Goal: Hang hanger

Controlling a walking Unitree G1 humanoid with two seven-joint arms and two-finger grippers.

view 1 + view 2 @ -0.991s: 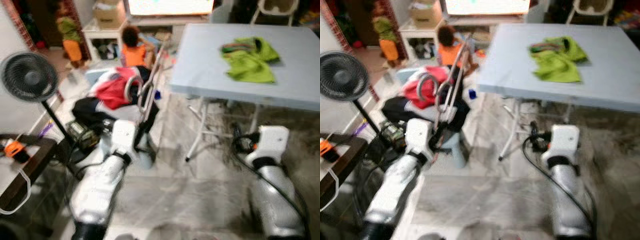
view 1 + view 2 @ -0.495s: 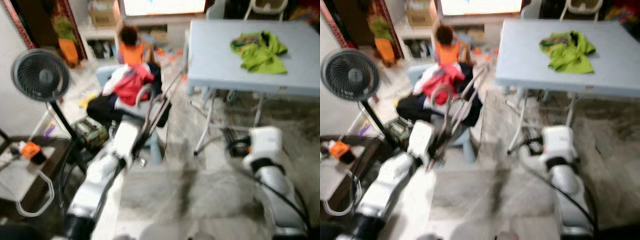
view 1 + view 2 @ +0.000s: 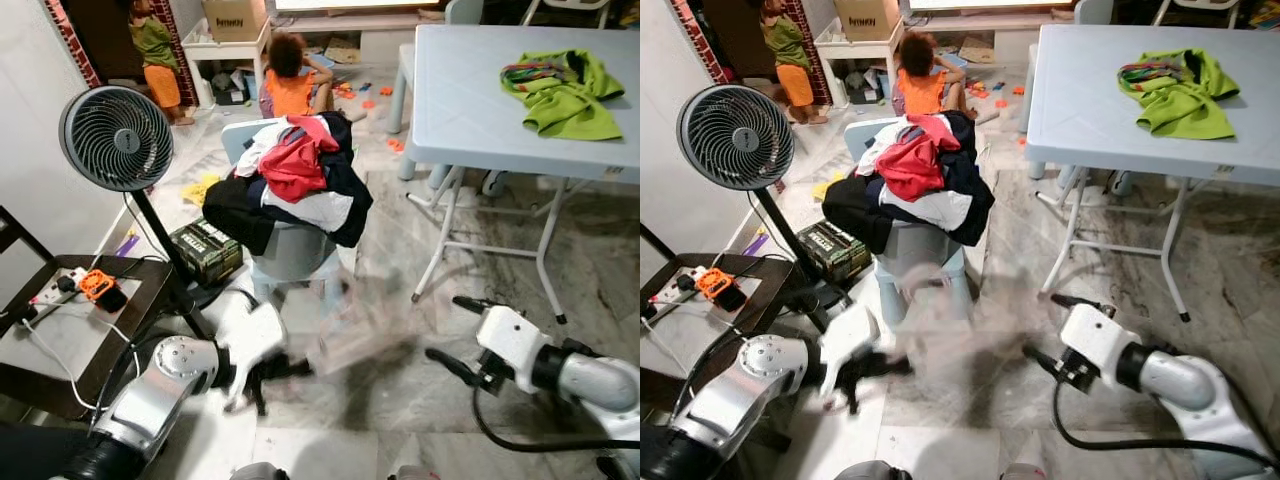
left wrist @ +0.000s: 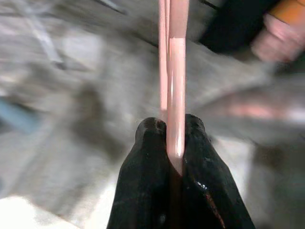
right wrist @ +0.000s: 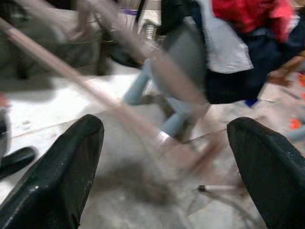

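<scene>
Left gripper (image 4: 175,138): both black fingers pressed tight against a thin pink bar of the hanger (image 4: 175,71), no gap visible. In the head views the same gripper (image 3: 262,372) sits low, near the marble floor (image 3: 600,250), with the hanger a motion-blurred pinkish smear (image 3: 345,340) running from it toward the base of the pale blue chair (image 3: 290,250).

Right gripper (image 5: 167,157): fingers spread wide, nothing between them. It is held low over the floor (image 3: 1050,345), pointing at the blurred hanger and chair.

Handling, judged: hanger looks like slim, glossy plastic. Light, stiff along the bar but likely to flex or snap under side load. Smooth surface, so it may pivot in a narrow 2-finger pinch; the blur suggests it is swinging. Better hold is on a straight bar, keeping the hook free for the rail. Which part is pinched now: a straight bar, not the hook.

No rail or rod identified in these frames.

Writing: cardboard box (image 3: 233,17) on the white shelf carries dark print, too small to read. Dark green box (image 3: 206,250) beside the fan stand has light lettering on its side, not legible. No other readable text.

Surroundings: standing fan (image 3: 116,138); clothes pile (image 3: 300,175) on the chair; green cloth (image 3: 562,92) on the folding table (image 3: 470,100); 2 people at the far end of the room.
</scene>
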